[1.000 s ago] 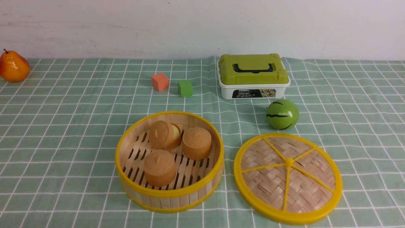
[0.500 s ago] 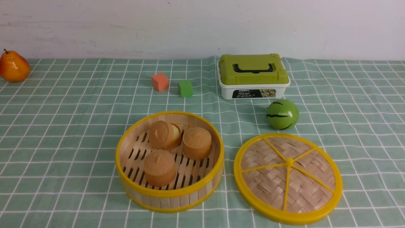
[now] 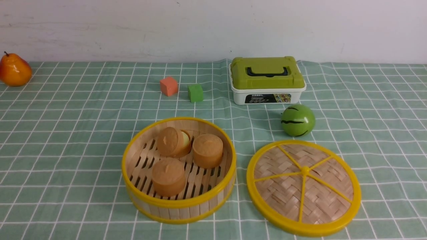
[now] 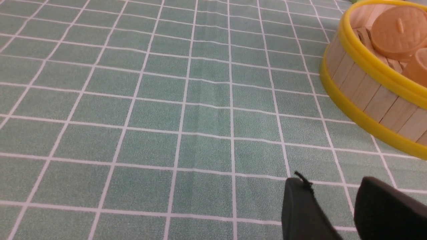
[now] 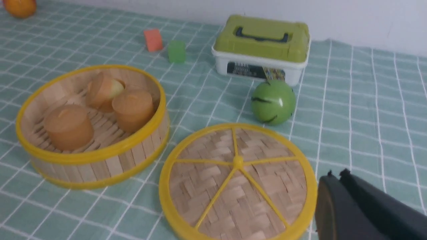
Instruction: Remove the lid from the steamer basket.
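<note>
The steamer basket [image 3: 178,203] stands uncovered near the table's front, with three round tan buns [image 3: 168,176] inside. It also shows in the right wrist view [image 5: 100,163] and the left wrist view [image 4: 367,96]. The lid [image 3: 303,188] lies flat on the cloth just right of the basket, also seen in the right wrist view [image 5: 233,186]. Neither gripper shows in the front view. My left gripper [image 4: 333,190] is open and empty above bare cloth, apart from the basket. My right gripper [image 5: 337,176] is shut and empty, high above the table.
A white box with a green lid [image 3: 267,80] stands at the back. A green ball [image 3: 297,120] lies behind the lid. An orange cube [image 3: 168,86] and a green cube [image 3: 195,92] sit behind the basket. A pear [image 3: 14,70] is far back left.
</note>
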